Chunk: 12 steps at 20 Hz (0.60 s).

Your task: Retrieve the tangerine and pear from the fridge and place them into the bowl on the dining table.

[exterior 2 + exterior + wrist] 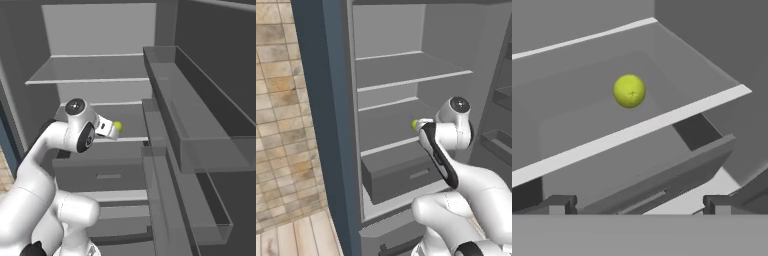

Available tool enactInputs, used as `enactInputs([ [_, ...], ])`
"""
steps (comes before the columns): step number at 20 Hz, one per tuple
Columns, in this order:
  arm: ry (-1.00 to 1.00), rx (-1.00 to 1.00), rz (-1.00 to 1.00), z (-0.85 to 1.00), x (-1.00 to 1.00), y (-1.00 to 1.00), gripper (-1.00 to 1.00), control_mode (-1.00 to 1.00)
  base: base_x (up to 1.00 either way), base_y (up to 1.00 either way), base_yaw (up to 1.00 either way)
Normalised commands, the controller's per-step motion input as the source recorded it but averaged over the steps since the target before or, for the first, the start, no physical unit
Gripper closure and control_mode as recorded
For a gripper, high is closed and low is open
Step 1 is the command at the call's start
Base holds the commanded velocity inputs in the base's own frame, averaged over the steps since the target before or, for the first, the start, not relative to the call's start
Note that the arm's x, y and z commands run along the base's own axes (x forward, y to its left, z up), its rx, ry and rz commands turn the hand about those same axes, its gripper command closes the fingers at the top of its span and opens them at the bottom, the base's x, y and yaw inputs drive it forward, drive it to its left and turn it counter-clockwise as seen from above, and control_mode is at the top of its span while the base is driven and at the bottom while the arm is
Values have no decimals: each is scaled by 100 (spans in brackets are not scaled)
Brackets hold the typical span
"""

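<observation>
Open fridge [331, 100], left to right. The pear [629, 90] rests on a grey shelf [632, 131] above the drawer [401, 175], back from the front lip. The gripper [637, 204] is aimed at the pear from outside the shelf edge, jaws released and spread wide, holding nothing and well apart from the fruit, presumably lined up for a reach. In the left base view the gripper covers part of the pear. Door bins [200, 130] stand at right. The tangerine cannot be made out.

White rounded arm [476, 185], dark joints, black stripe
</observation>
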Motion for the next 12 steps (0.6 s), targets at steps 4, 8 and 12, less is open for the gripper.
enactInputs([
  [4, 0, 0, 0, -8, 29, -4, -100, -100, 0, 0, 0],
  [8, 1, 0, 0, -1, 29, -9, -100, -100, 0, 0, 0],
  [12, 1, 0, 0, -2, 30, -8, -100, -100, 0, 0, 0],
])
